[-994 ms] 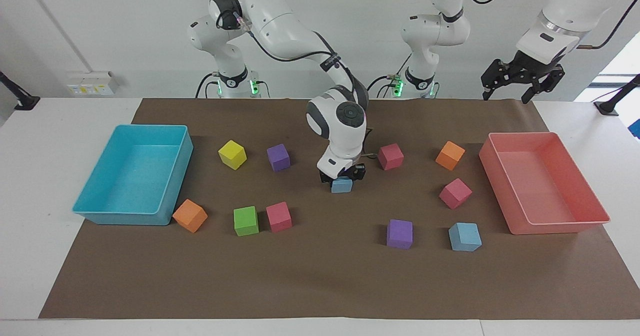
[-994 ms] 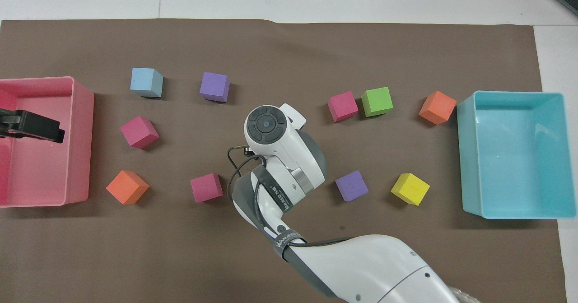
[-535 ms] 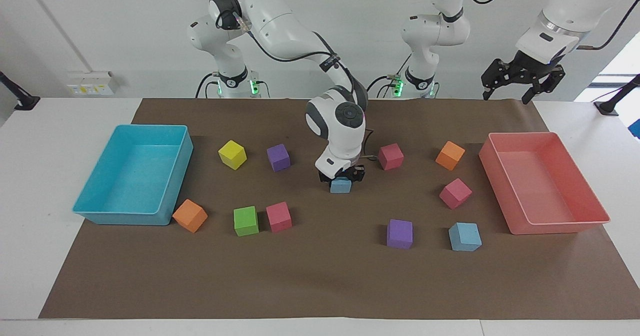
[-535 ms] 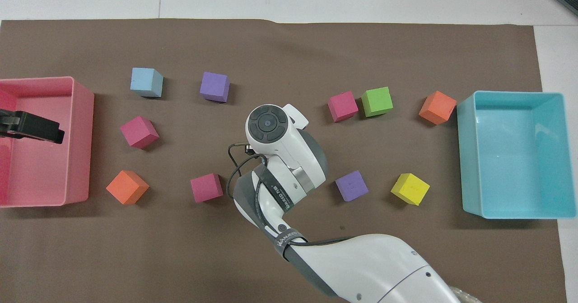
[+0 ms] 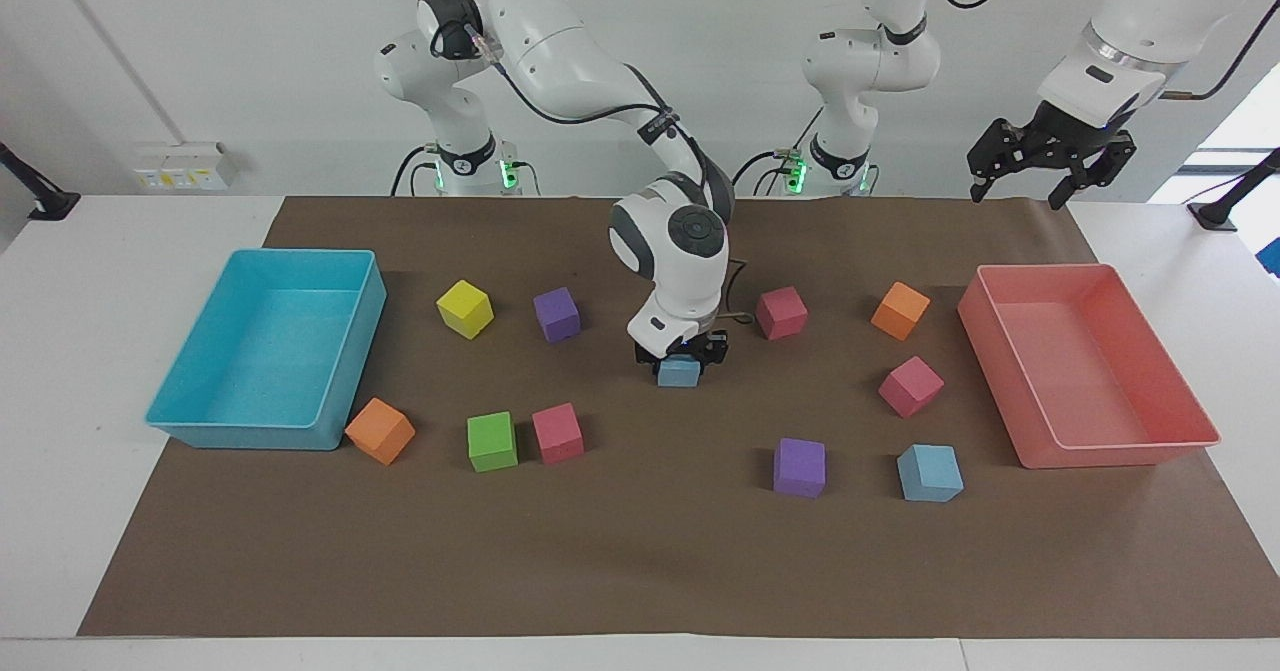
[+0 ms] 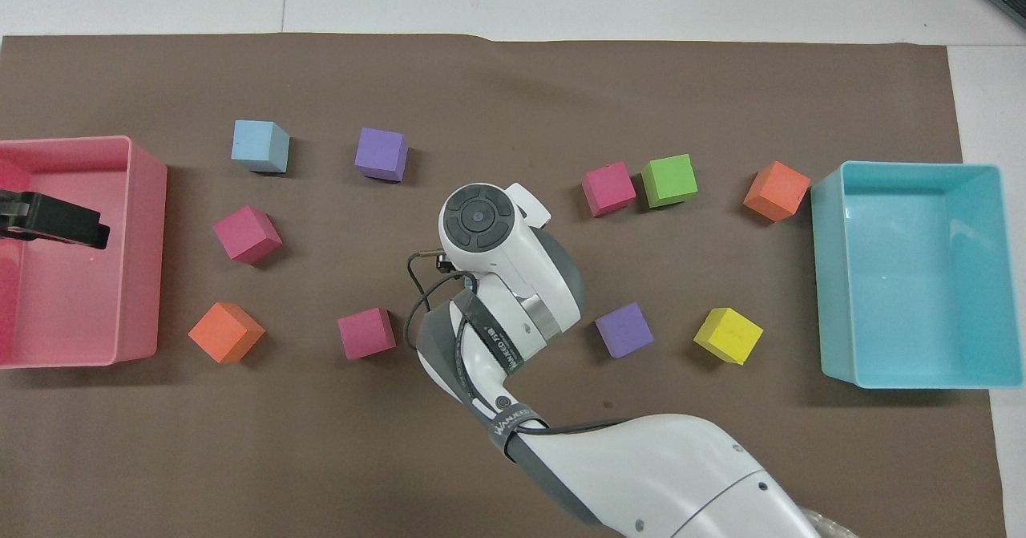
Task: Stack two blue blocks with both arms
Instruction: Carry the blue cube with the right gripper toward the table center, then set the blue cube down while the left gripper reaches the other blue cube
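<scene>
The right pincer [image 5: 681, 354] stands low at the middle of the brown mat [image 5: 640, 551], directly over a light-blue block [image 5: 678, 372] that rests on the mat; whether its fingers grip the block or have let go cannot be told. The second light-blue block [image 5: 929, 473] lies well apart from that pincer, toward the left arm's end of the surface, beside a purple cube [image 5: 799, 467] and near the pink tray [image 5: 1190, 421]. The left pincer [image 5: 1050, 156] waits in the air over the pink tray, fingers spread and holding nothing.
</scene>
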{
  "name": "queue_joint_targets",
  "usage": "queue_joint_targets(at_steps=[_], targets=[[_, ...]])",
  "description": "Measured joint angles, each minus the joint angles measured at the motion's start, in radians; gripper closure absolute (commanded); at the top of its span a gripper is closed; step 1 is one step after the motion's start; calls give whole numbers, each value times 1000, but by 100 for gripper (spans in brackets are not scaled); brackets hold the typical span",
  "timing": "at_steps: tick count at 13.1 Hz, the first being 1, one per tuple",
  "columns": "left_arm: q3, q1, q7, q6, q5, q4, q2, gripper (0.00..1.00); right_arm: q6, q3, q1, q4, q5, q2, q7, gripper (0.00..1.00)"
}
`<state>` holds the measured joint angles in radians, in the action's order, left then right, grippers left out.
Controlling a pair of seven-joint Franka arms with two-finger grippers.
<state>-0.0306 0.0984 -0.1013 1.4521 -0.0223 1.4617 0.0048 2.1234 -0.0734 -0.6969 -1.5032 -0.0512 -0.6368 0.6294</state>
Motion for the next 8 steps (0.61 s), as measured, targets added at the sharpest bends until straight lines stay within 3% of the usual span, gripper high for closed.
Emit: queue_joint_targets(at_steps=[4,8], targets=[[4,0,0,97,0,14,35,0,-2,-8,11,1,3,51,-6,0],[6,0,0,249,0,24,138,0,-14,-9,31,-3,6,106,-12,0]])
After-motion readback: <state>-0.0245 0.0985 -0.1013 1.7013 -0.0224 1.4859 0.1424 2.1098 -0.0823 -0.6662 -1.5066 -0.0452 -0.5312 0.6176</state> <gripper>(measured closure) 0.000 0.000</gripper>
